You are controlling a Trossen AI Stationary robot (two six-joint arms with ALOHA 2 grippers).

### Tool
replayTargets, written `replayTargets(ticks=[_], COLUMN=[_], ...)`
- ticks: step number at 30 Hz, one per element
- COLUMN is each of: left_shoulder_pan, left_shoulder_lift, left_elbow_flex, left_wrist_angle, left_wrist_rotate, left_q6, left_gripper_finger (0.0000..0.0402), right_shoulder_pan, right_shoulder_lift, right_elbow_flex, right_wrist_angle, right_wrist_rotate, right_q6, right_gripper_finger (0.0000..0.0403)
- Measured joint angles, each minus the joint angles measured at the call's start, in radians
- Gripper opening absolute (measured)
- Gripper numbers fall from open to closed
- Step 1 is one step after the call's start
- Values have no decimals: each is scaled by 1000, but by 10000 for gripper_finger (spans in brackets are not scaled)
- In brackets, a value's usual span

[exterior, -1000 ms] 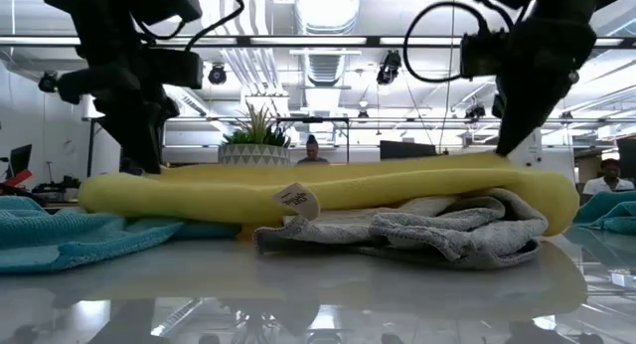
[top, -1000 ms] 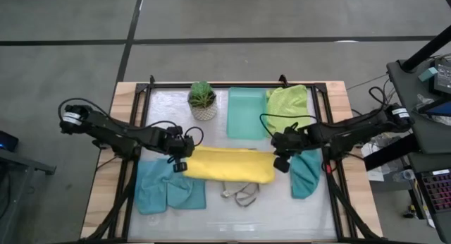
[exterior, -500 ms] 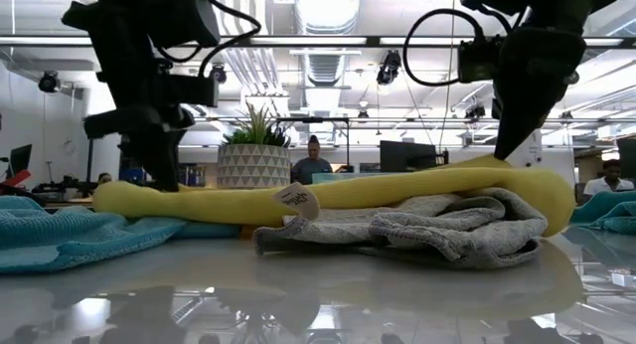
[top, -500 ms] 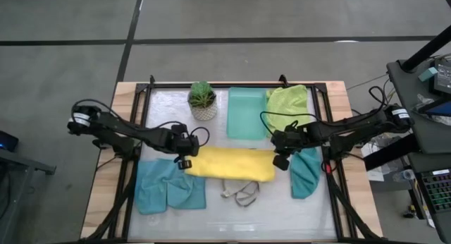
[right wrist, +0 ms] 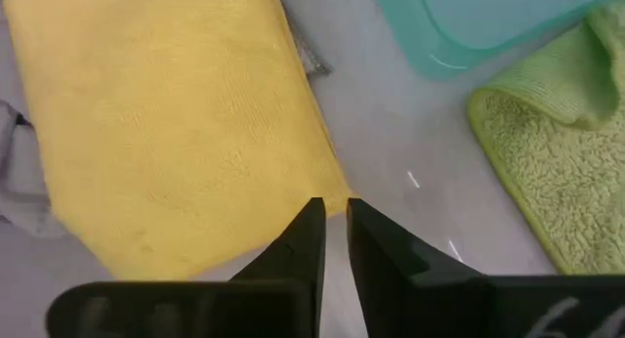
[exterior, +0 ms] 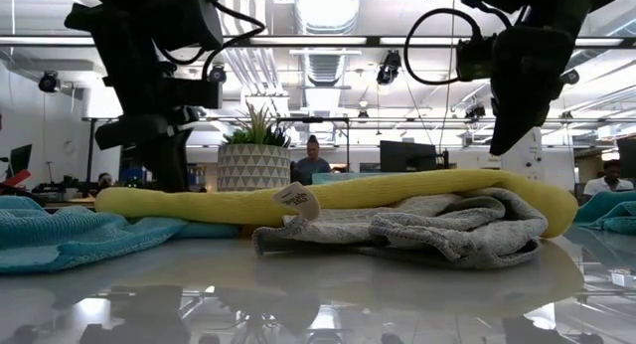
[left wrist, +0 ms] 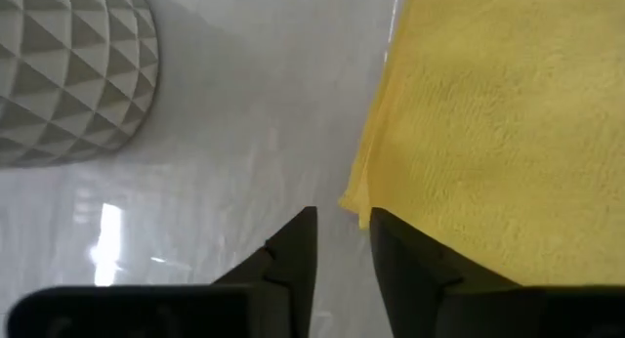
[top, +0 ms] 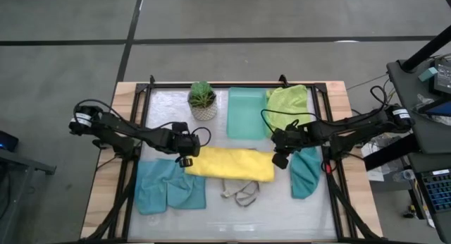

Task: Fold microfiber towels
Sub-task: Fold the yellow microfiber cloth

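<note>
High view | yellow towel (top: 230,163) folded flat | left gripper (top: 186,157), right gripper (top: 279,157) nearly closed, holding nothing

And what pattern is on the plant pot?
The pot has grey and white triangles all over. It shows best in the left wrist view.

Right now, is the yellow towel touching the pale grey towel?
Touching. In the low view the yellow towel lies directly on the crumpled grey towel; the high view shows yellow overlapping the grey one's far edge.
</note>
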Motion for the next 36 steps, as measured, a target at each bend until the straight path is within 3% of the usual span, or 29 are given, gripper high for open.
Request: replayTargets(ticks=[8,15,21,29,36], left_shoulder_pan=[-4,-69,-92,-87,-66], left_shoulder_lift=[-1,-1,42,175,188], left_elbow_flex=[85,72,58,56,55], left_wrist_angle=[26,239,395,487,473], left_wrist_rotate=[8,62,65,63,62], left_q6=[63,56,40,87,117], left_gripper_finger=[104,105,105,105,105], right_shoulder_pan=[3,63,81,82,91], right_shoulder_lift=[-20,-16,-12,2,2], right_elbow_flex=[25,1,-3,-5,-6], right_wrist_angle=[29,155,192,182,173], right_wrist_rotate=[-54,-52,2,-42,-133], right_q6=[11,34,187,300,407], right_gripper_finger=[57,48,56,112,160])
